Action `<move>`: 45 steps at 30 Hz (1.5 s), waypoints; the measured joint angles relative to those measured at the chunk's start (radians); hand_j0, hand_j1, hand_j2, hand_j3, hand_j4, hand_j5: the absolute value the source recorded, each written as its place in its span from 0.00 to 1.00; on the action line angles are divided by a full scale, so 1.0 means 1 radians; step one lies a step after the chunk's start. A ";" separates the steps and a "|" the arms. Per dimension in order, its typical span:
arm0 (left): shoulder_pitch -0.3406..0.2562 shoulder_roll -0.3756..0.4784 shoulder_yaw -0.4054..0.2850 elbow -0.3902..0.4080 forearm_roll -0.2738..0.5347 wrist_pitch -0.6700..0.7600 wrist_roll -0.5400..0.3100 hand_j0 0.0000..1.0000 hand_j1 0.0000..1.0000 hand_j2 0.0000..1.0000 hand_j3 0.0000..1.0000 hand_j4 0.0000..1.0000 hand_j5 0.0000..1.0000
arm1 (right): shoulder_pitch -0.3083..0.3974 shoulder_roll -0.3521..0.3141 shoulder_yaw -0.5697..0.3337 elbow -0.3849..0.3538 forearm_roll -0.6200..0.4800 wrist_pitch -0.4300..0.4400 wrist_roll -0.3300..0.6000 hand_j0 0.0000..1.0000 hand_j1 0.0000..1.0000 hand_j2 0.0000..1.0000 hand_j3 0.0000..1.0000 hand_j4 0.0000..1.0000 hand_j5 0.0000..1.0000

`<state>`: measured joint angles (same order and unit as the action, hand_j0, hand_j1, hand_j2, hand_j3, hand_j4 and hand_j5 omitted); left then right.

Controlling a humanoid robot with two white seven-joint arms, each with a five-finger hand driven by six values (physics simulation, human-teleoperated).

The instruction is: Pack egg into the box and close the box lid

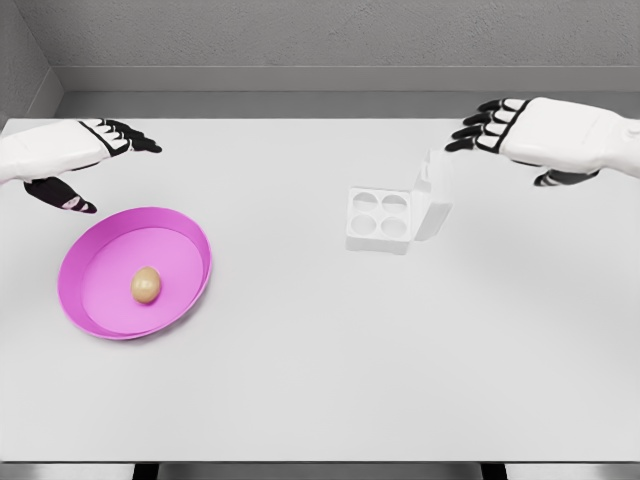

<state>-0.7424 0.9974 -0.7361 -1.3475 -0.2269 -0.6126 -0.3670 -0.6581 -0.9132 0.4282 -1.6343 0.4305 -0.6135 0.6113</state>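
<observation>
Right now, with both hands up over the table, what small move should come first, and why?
Probably lower the left hand toward the egg. The egg lies alone in the pink plate, just below that open hand, while the white box stands open with empty cups. The right hand hovers near the box.

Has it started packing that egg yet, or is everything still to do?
Nothing looks done yet. The egg lies in the pink bowl, and the white egg box has its lid up and all four cups empty. Nothing is in hand: the left hand hovers open beyond the bowl, and the right hand hovers open past the box. Left to do: grasp the egg, place it in a cup, close the lid.
</observation>
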 measured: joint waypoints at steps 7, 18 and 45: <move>0.009 0.097 -0.081 -0.172 -0.002 0.000 -0.112 1.00 1.00 1.00 1.00 1.00 1.00 | 0.043 -0.007 -0.024 0.018 -0.005 0.000 0.000 1.00 1.00 1.00 1.00 1.00 1.00; 0.044 0.122 -0.131 -0.252 -0.010 0.000 -0.187 1.00 1.00 1.00 1.00 1.00 1.00 | 0.058 -0.015 -0.050 0.134 -0.006 0.000 0.000 1.00 1.00 1.00 1.00 1.00 1.00; 0.072 0.033 -0.140 -0.192 -0.081 0.000 -0.189 0.87 0.87 0.87 0.87 0.87 0.87 | 0.084 -0.038 0.037 0.137 0.000 0.000 0.000 1.00 1.00 1.00 1.00 1.00 1.00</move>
<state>-0.6704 1.0305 -0.8762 -1.5396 -0.3078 -0.6130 -0.5556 -0.5737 -0.9516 0.4656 -1.4972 0.4304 -0.6135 0.6113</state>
